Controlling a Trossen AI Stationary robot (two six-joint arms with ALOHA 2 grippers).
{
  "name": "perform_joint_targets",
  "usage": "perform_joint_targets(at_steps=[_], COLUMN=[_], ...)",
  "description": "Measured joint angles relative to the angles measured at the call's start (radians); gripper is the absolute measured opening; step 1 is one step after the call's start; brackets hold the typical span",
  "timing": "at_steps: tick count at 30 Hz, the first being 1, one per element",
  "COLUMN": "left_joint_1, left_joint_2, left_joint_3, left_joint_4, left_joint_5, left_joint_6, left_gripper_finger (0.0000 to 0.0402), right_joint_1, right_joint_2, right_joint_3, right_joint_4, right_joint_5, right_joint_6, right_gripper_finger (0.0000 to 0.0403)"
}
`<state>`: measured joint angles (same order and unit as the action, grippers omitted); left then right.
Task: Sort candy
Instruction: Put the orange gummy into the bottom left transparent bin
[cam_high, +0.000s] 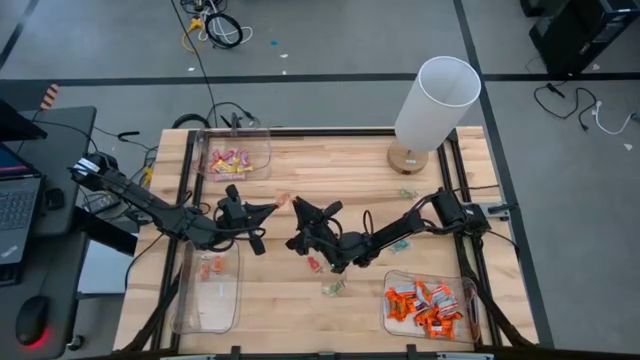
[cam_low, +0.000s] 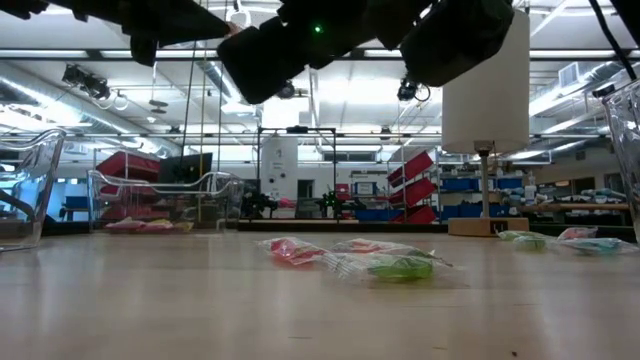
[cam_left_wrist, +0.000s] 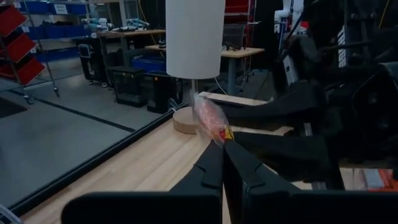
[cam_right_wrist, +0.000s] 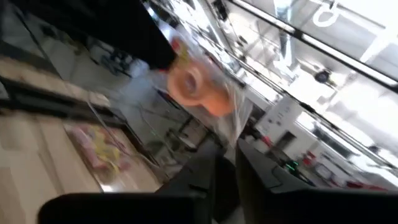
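Note:
One candy (cam_left_wrist: 208, 115), orange-pink in a clear wrapper, hangs in the air over the table's middle between my two grippers. My left gripper (cam_left_wrist: 222, 152) (cam_high: 277, 204) comes from the table's left and is shut on it. My right gripper (cam_right_wrist: 227, 165) (cam_high: 297, 207) comes from the right. Its fingers (cam_left_wrist: 273, 109) stand slightly apart on either side of the candy's (cam_right_wrist: 199, 87) wrapper. Loose candy (cam_low: 295, 250) lies flat on the table below, in green wrappers (cam_low: 395, 265) and others. My left gripper pinches the wrapper's lower end (cam_left_wrist: 220, 134) between its two fingertips. The fingers lie level and come from the table's left. The candy stands up past the fingertips, lifted clear of the table. My right gripper: whether its parted fingers touch the wrapper (cam_right_wrist: 239, 130), I cannot tell.
A clear bin (cam_high: 262, 135) at the far left holds pink and yellow candy. A bin (cam_high: 232, 315) at the near left holds a few pieces, and another (cam_high: 392, 322) at the near right holds orange ones. A white lamp (cam_high: 435, 100) stands at the far right. Loose candy (cam_high: 333, 288) lies near the middle.

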<state>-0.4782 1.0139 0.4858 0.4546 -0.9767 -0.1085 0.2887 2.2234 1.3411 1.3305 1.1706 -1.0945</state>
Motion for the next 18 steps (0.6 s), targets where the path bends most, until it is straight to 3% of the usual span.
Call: perform_joint_targets(at_steps=[9,14,18], left_joint_1=[-0.057,-0.124,-0.201], left_joint_2=[-0.015,-0.073,-0.136], left_joint_3=[0.0,0.003,0.058], left_joint_4=[-0.001,-0.01,-0.146], left_joint_5=[0.023,0.107,0.148], left_joint_6=[0.003,-0.005,-0.047], left_gripper_finger=[0.0001,0.0,0.0], right_joint_1=[0.023,0.028,0.028], right_joint_2=[-0.002,-0.002,-0.004], right_joint_3=[-0.007,-0.057,-0.13], right_joint_4=[0.023,0.098,0.233], right_joint_5=[0.209,0.216,0.218], right_joint_6=[-0.093,-0.09,-0.07], right_gripper_finger=[0.0099,0.0102,0.0101])
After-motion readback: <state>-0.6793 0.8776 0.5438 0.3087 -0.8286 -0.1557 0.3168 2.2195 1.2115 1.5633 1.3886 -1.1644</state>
